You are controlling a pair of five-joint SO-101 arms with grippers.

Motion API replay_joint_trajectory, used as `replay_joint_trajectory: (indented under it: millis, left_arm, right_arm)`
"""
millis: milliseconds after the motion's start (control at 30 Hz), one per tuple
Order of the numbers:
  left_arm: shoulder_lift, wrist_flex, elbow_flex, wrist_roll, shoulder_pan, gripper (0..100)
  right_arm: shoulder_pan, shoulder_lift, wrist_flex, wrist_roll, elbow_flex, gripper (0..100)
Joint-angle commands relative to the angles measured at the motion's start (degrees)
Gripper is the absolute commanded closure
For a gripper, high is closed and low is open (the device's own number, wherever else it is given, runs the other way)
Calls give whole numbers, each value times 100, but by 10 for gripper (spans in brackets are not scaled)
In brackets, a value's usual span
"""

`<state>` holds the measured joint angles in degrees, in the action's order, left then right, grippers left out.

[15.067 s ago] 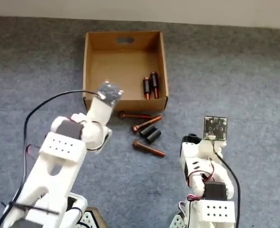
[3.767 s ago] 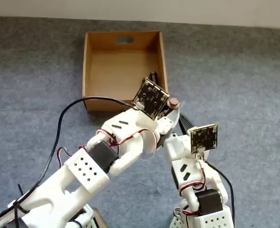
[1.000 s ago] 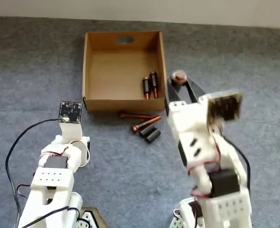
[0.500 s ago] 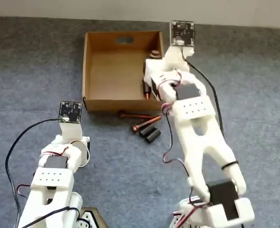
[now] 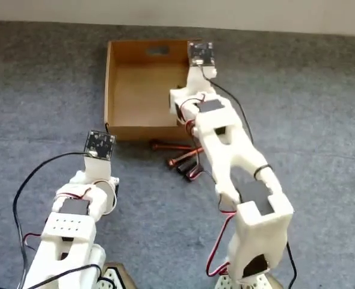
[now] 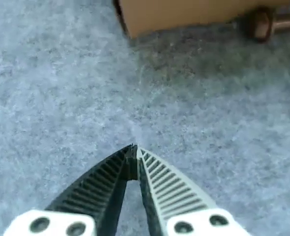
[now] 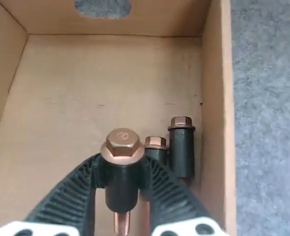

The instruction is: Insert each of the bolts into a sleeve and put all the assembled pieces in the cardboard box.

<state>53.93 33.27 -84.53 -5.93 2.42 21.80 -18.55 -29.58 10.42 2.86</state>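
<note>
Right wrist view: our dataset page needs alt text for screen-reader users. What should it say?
The right gripper grips an assembled bolt and sleeve over the cardboard box floor. Two more assembled pieces lie side by side near one box wall.

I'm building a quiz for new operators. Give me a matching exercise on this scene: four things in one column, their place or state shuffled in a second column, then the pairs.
1. left gripper
2. right gripper
3. two sleeved bolts
4. bare bolts

A. lying in the box, by its wall
B. on the carpet, outside the box
C. shut on a third sleeved bolt, over the box
D. shut, empty, over the carpet

Pairs: 1-D, 2-C, 3-A, 4-B
</note>
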Motion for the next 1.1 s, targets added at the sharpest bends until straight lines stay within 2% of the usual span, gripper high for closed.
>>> replay_joint_trajectory:
  millis: [0, 467, 900, 1067]
  left_arm:
    - [84, -79, 22, -88, -101, 989]
    - [84, -62, 22, -88, -92, 989]
    - [84, -62, 22, -88, -92, 989]
    - [84, -70, 22, -88, -92, 989]
  right_arm:
    - [48, -127, 110, -70, -620, 992]
    - [382, -629, 110, -79, -708, 992]
    - [-119, -1051, 110, -79, -743, 992]
    - [-101, -1051, 110, -79, -716, 992]
